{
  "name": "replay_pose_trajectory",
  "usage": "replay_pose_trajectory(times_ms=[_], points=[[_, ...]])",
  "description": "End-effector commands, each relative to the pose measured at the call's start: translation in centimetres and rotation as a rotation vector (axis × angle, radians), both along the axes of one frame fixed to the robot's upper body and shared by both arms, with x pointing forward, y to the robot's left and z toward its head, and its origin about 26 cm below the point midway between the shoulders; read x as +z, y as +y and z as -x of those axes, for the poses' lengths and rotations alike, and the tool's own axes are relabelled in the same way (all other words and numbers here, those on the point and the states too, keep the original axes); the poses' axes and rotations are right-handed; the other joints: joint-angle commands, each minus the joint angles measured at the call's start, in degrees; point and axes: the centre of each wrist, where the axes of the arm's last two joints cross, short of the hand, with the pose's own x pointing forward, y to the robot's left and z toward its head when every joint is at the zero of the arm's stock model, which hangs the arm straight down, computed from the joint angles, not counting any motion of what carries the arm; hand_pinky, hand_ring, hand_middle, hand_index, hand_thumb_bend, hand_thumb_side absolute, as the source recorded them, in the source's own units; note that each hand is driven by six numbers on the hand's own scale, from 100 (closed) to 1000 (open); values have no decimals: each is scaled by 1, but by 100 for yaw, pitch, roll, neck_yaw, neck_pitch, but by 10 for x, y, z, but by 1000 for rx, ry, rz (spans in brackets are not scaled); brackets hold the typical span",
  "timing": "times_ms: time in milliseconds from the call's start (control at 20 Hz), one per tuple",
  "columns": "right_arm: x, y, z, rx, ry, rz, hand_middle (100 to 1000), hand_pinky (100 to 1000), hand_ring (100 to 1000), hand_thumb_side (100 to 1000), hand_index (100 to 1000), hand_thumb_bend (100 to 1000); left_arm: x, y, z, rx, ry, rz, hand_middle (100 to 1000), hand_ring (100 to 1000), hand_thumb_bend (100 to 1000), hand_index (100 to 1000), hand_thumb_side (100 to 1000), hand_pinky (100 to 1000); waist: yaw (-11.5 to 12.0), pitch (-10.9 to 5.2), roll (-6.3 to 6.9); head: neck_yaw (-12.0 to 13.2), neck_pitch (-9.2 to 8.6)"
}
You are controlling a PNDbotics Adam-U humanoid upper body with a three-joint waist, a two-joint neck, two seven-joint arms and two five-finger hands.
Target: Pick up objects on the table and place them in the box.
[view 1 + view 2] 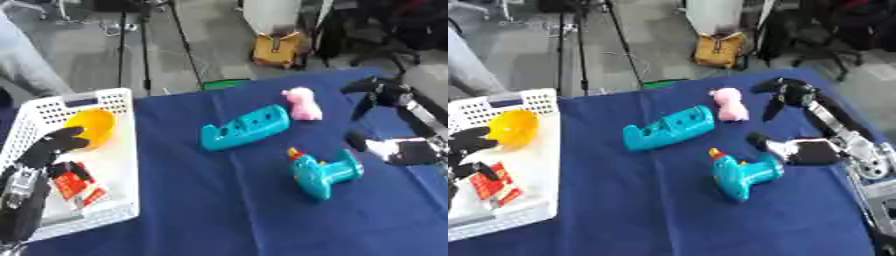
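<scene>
Beyond my table's blue cloth [219,210], grey floor [219,30] at the far side, black tripod legs [144,50] far left, a mustard-yellow bag [277,49] on the floor, dark chairs [833,30] far right

Left robot hand [48,145]: enters from the lower left corner, black, forearm rising along the left edge. Fingers point up and to the right, slightly bent and relaxed, gripping nothing. Silver wrist joint visible below the palm.

Right robot hand [785,95]: enters from the right edge, arm running from the lower right up toward the middle right. Black fingers curve downward, spread apart, enclosing nothing. The thumb [761,140] reaches left, lower down, well apart from the fingers. Silver links and joints show along the forearm [846,132].
</scene>
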Motion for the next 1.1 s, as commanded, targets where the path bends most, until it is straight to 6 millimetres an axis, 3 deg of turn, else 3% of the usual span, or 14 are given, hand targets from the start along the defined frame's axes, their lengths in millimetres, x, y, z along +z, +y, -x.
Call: replay_pose_trajectory(times_ms=[50, 1100], points=[[11, -4, 2, -3, -27, 35, 777, 527, 523, 534, 848, 511, 7, 4, 0, 5, -27, -9, 823, 807, 295, 749, 975, 468, -6, -66, -13, 4, 38], [16, -8, 2, -12, -42, 88, 765, 615, 609, 532, 805, 534, 6, 4, 0, 5, -22, -12, 823, 807, 296, 749, 977, 468, 3, -68, -27, -4, 51]])
